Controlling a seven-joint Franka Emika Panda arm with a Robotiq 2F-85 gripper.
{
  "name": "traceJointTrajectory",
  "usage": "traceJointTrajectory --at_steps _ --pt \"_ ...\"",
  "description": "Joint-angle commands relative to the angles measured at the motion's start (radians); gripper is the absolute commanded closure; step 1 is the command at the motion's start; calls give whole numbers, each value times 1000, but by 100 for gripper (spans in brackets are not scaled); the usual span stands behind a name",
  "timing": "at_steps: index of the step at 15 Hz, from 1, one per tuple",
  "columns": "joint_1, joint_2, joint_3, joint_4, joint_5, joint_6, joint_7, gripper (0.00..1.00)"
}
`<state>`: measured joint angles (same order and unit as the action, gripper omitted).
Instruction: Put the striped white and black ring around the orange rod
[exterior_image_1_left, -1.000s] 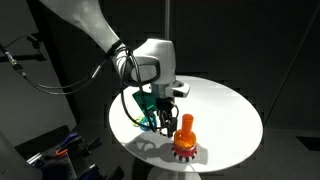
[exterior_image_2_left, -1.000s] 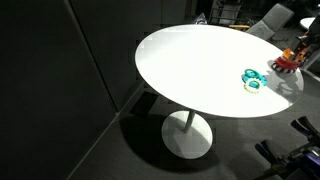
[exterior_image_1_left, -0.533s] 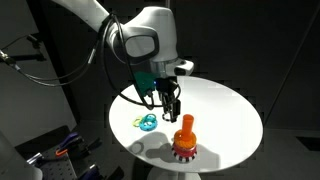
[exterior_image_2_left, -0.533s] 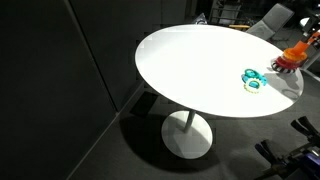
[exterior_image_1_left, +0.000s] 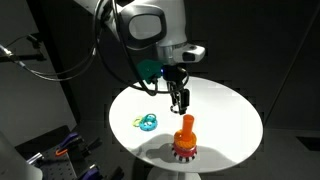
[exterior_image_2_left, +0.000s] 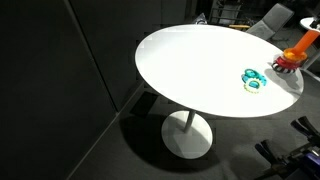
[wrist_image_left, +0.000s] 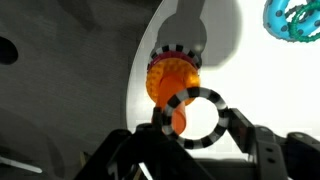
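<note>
While the gripper (exterior_image_1_left: 181, 100) hangs above the rod (exterior_image_1_left: 185, 135) at frame centre, it clasps the ring (wrist_image_left: 196, 93), overlapping the rod's knob low in the wrist view.

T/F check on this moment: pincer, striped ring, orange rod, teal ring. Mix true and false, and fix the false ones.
1. The pincer grips the striped ring. True.
2. The striped ring sits around the orange rod. False: it hangs in the pincer above the rod.
3. The teal ring lies on the table, apart from the rod. True.
4. The orange rod lies tipped over. False: it stands upright.
</note>
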<state>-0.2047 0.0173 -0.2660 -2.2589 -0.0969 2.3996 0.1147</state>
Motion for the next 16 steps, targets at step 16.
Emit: traceJointTrajectory --at_steps 16 --pt "-32 160 1 123 35 0 33 59"
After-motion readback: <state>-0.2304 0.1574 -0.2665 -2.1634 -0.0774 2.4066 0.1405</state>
